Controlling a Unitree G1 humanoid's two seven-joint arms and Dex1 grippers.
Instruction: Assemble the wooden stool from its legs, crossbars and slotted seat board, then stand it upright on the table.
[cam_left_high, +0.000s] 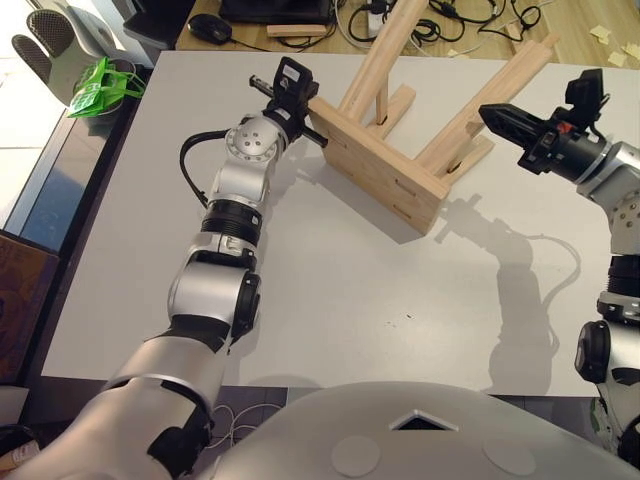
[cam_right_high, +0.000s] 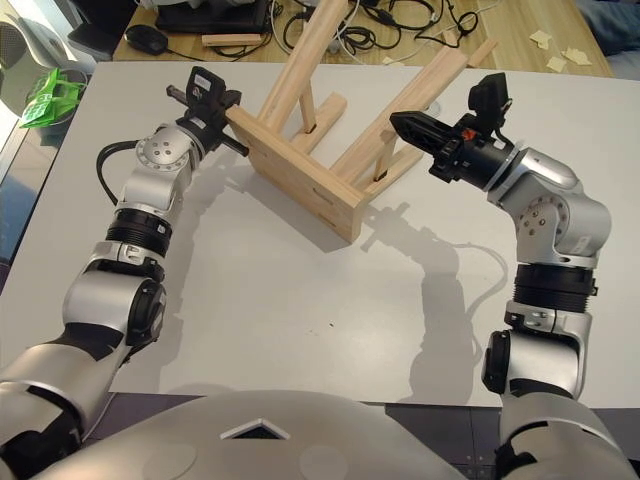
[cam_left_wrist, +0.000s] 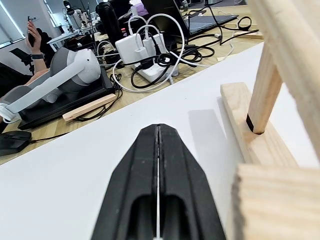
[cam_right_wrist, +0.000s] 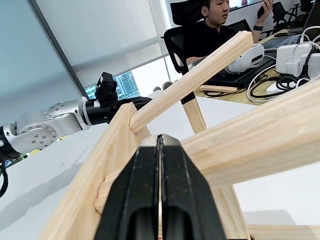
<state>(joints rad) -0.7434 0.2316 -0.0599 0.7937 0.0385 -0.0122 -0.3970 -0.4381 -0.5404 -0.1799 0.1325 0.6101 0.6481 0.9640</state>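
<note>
The wooden stool lies tipped on the white table (cam_left_high: 330, 290), its slotted seat board (cam_left_high: 385, 170) on edge. Its legs (cam_left_high: 385, 45) slant up toward the far side, joined by crossbars (cam_left_high: 398, 108). My left gripper (cam_left_high: 316, 135) is shut and empty at the left end of the seat board (cam_left_wrist: 280, 200); whether it touches the wood is unclear. My right gripper (cam_right_high: 397, 121) is shut too, hovering right beside the right-hand leg (cam_right_high: 425, 90) above the table. In the right wrist view its fingertips (cam_right_wrist: 150, 150) point at the leg and seat board (cam_right_wrist: 100, 175).
Beyond the table's far edge a desk holds a mouse (cam_left_high: 210, 28), a loose wooden bar (cam_left_high: 295, 30) and tangled cables (cam_right_high: 400, 20). A green bag (cam_left_high: 100, 85) lies off the far left corner. The near half of the table is open surface.
</note>
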